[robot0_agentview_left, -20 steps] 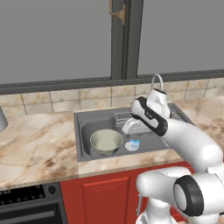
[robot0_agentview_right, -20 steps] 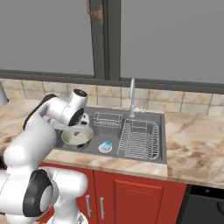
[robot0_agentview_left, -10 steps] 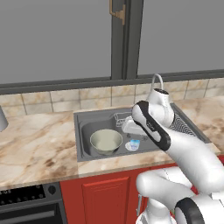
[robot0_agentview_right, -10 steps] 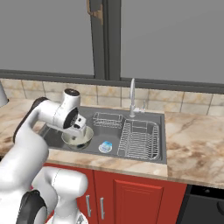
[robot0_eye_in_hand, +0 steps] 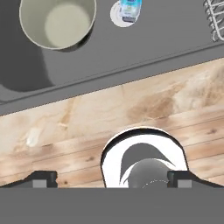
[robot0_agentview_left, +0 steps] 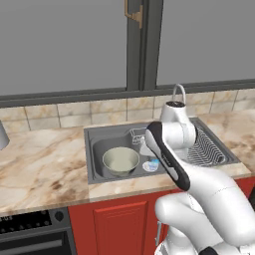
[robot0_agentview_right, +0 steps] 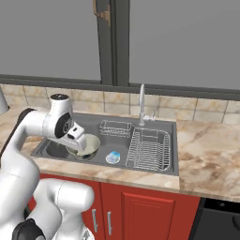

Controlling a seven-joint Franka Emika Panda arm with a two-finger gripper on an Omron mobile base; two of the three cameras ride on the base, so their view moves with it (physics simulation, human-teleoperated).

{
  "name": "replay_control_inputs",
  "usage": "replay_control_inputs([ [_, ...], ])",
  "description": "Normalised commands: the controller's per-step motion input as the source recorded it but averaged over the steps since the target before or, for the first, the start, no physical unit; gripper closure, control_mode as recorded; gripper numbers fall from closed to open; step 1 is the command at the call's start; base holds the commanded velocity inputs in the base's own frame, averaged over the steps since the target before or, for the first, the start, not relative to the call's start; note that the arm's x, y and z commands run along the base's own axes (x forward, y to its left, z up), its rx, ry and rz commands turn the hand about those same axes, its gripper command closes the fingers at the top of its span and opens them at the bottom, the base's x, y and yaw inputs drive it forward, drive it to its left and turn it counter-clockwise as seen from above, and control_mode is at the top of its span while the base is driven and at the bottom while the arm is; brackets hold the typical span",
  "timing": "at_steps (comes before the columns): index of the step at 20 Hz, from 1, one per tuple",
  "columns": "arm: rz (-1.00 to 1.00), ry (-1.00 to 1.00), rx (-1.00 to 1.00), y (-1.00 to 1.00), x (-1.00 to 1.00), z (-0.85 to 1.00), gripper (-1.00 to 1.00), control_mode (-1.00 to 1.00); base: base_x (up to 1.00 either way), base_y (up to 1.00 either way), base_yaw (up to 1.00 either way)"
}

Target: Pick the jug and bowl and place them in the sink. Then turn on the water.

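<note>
In the dark sink (robot0_agentview_left: pixel 97 134) set into the marbled tabletop (robot0_agentview_left: pixel 45 169), the bowl (robot0_agentview_left: pixel 120 160) sits upright on the basin floor, its pale inside facing up. Just beside it lies a small blue-white jug, apart from the bowl's rim. From the right base view the bowl (robot0_agentview_right: pixel 87 145) is partly hidden behind the arm's wrist, with the jug near it and a wire rack (robot0_agentview_right: pixel 150 148) over the ribbed drainboard further along. A smaller wire basket (robot0_agentview_right: pixel 115 127) stands at the back of the basin, next to the chrome gooseneck faucet (robot0_agentview_right: pixel 142 104).

The hand view looks down over the front edge of the sink: the bowl (robot0_eye_in_hand: pixel 57 22) is at the top, the jug close to it, then the sink's front wall and a strip of tabletop (robot0_eye_in_hand: pixel 131 105) below. The fingers (robot0_eye_in_hand: pixel 41 178) are spread wide apart at the bottom corners, with nothing between them, and they hang over the tabletop's front edge, well apart from the bowl.
</note>
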Motion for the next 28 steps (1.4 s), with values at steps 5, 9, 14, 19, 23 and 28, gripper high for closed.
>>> replay_control_inputs([
  [5, -0.05, 0.10, -0.07, -0.12, -0.12, 0.51, -1.00, -1.00, 0.00, 0.00, 0.00],
  [9, -0.05, 0.19, -0.03, -0.20, -0.26, 0.52, -1.00, -1.00, 0.00, 0.00, 0.00],
  [14, 0.00, 0.15, -0.01, -0.15, -0.27, 0.35, -1.00, -1.00, 0.00, 0.00, 0.00],
  [19, 0.09, 0.07, 0.00, -0.04, -0.22, 0.27, -1.00, -1.00, 0.00, 0.00, 0.00],
  [23, 0.07, 0.01, 0.00, -0.09, -0.44, 0.19, -1.00, -1.00, 0.00, 0.00, 0.00],
  [28, 0.04, 0.00, 0.00, -0.35, -0.55, 0.11, -1.00, -1.00, 0.00, 0.00, 0.00],
])
